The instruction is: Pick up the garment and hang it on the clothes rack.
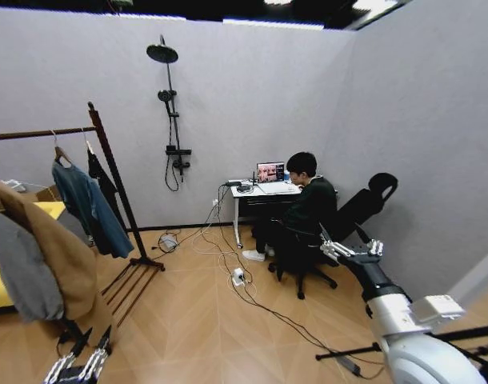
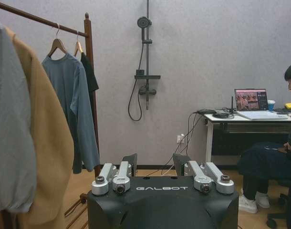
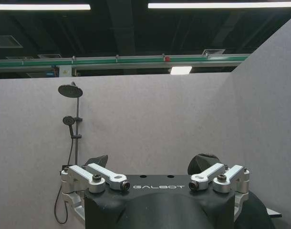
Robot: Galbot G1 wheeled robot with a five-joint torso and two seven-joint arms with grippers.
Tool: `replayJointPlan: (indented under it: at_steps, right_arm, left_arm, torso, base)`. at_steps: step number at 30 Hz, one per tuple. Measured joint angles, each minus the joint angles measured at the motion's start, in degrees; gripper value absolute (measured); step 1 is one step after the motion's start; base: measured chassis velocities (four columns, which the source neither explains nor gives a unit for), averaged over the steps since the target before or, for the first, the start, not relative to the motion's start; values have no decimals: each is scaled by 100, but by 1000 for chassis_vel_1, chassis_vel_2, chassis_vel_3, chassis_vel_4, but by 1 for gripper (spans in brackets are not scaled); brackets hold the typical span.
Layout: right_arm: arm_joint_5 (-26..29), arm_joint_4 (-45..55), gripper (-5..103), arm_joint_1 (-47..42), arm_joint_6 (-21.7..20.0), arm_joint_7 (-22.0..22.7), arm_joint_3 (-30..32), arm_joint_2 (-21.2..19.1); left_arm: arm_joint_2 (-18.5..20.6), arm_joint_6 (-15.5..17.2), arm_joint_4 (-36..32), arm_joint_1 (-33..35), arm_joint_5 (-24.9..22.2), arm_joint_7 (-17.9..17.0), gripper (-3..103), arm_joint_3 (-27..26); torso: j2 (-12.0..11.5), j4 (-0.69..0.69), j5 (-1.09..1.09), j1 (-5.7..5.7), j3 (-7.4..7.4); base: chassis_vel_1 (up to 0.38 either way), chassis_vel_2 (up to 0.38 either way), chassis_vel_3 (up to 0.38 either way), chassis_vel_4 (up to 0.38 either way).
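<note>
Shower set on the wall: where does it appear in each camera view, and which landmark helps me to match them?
Head view: the shower set is upper middle, between the clothes rack and the desk.
Left wrist view: the shower set hangs between the clothes rack and the desk.
Right wrist view: the shower set hangs below the green beam.
Shared landmark: the grey wall behind it.

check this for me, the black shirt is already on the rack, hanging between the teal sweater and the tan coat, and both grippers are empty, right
Not quite. The black shirt is on the rack, but it hangs at the end by the post, with the teal sweater between it and the tan coat, as the left wrist view shows. The left gripper and right gripper are indeed open and empty.
</note>
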Motion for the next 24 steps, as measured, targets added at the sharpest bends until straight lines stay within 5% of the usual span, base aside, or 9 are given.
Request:
replayJointPlan:
  at_steps: [12, 13, 17, 24]
  right_arm:
    - [-29, 1, 100, 51, 158, -30, -60, 0]
    - [-27, 1, 100, 60, 157, -28, -60, -1]
    - [-21, 1, 100, 63, 102, -10, -63, 3]
    - [21, 0, 100, 51, -57, 23, -88, 31]
  left_arm:
    - [0, 0, 0, 1, 0, 0, 46, 0]
    - [0, 0, 0, 1, 0, -2, 46, 0]
    - [0, 0, 0, 0, 0, 4, 46, 0]
    - [0, 0, 0, -1, 0, 2, 46, 0]
  torso:
    - [2, -1, 1, -7, -2]
    - [3, 4, -5, -7, -3]
    - [2, -10, 2, -6, -2]
    - [-7, 1, -3, 6, 2]
  base:
    - [330, -319, -316, 325]
    - [128, -194, -137, 174]
    - [27, -20, -128, 57]
    - [-66, 17, 73, -29]
